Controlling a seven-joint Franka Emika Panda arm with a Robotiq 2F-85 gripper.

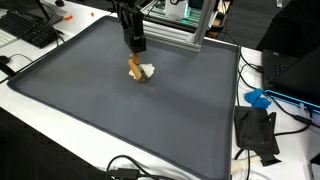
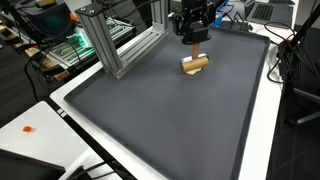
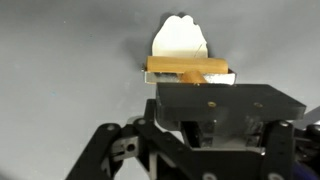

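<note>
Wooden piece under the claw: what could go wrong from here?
The gripper is holding the wooden piece by its handle, but the piece might slip onto the grey mat. The white lump sits against the wooden piece, so a move could knock it aside.

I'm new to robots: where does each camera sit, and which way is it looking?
Exterior view: high off a table corner, looking down across the grey mat at the wooden block; the end effector hangs over it.
Exterior view: high off another corner, past the aluminium frame, facing the same block; end effector shows too.
Wrist view: on the wrist, facing the block and a white piece; the end effector's dark body fills the bottom.
Shared: all three show the block.
</note>
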